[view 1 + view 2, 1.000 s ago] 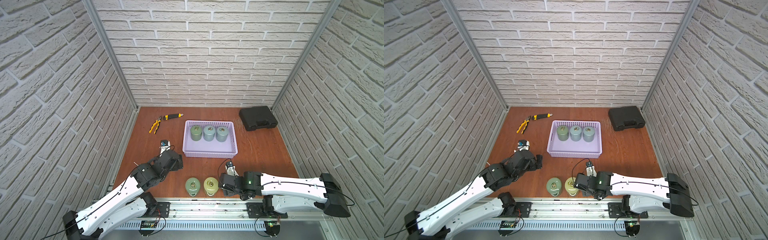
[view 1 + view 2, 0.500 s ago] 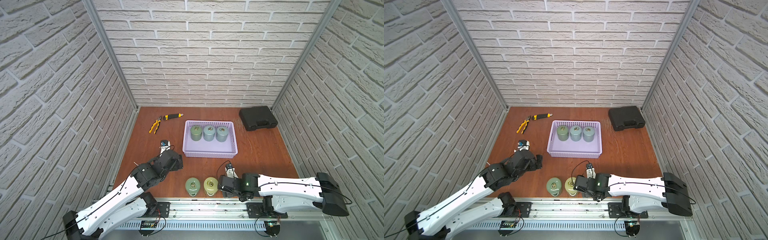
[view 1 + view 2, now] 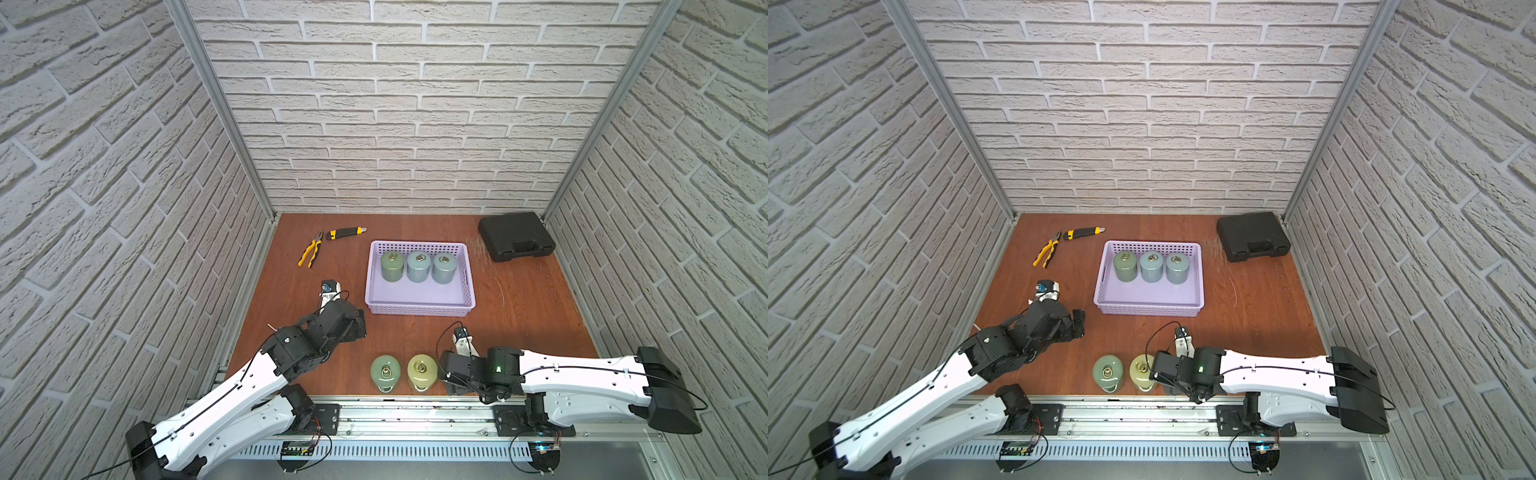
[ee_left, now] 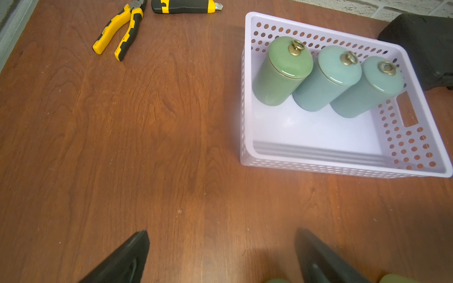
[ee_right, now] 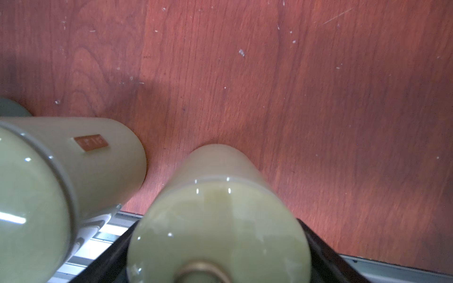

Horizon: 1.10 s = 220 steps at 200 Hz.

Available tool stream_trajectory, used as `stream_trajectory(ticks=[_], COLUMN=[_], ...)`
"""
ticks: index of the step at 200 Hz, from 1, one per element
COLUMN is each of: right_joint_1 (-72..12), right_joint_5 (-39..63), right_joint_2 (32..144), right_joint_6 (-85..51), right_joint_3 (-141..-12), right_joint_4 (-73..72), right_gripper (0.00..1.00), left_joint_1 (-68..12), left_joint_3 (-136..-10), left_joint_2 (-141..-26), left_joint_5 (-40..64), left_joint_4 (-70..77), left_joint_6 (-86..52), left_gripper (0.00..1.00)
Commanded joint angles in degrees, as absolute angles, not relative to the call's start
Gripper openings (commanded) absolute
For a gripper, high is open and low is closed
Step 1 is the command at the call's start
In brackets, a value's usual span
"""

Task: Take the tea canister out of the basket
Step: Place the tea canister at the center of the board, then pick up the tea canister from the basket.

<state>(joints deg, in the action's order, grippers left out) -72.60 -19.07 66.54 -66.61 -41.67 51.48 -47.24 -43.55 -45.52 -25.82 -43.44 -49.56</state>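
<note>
A pale yellow-green tea canister point(image 5: 215, 176) is standing on a reddish-brown wooden table point(image 5: 318, 85), close to the front edge where a metal rail point(image 5: 107, 232) is running. The right claw point(image 5: 217, 245) is hanging directly over it, its two black jaws reaching down on either side of the lid. They are standing wide, but I cannot tell whether they are pressing the canister or clear of it. In both top views the claw is covering this canister. It is standing upright, long axis vertical, with its lid and brass ring pointing up at the wrist camera.

Just beside it, toward the left arm, a second yellowish canister point(image 3: 422, 369) is standing upright, and a green canister point(image 3: 385, 371) is standing just beyond that. Well apart, toward the back, the lavender basket point(image 3: 419, 308) is sitting on the table with three more canisters point(image 3: 418, 267) lined up along its far wall, all upright. The left claw point(image 4: 221, 232) is hovering over bare wood near the basket's front left corner, its jaws spread wide and holding nothing. Yellow pliers point(image 3: 311, 254) and a utility knife point(image 3: 345, 233) are lying at the back left, and a black case point(image 3: 515, 242) at the back right. White brick walls point(image 3: 395, 104) are closing in three sides.
</note>
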Motion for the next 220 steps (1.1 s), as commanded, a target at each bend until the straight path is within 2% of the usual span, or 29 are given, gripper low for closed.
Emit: stream_trajectory(ticks=[1, 67, 126, 220], right_joint_1=[-73.10, -73.02, -71.27, -54.95], right_joint_5=[-20.92, -23.91, -27.69, -19.73], right_joint_2=[64.15, 60.44, 58.11, 60.99], right_joint_6=[-67.65, -65.38, -59.06, -36.20], right_joint_3=[-41.22, -44.58, -50.81, -59.33], right_joint_4=[51.75, 55.66, 59.61, 55.98], right_gripper=[1.00, 1.00, 1.00, 0.99], left_joint_1=[-46.76, -46.78, -46.60, -45.71], left_joint_3=[-44.21, -44.75, -49.81, -52.56], left_joint_2=[-45.63, -47.23, -55.03, -59.48], left_joint_5=[-25.84, -25.18, -24.43, -16.34], left_joint_4=[-42.56, -39.20, -36.86, -31.63], left_joint_6=[-49.31, -46.33, -39.53, -32.01], left_gripper=[0.98, 0.98, 0.98, 0.98])
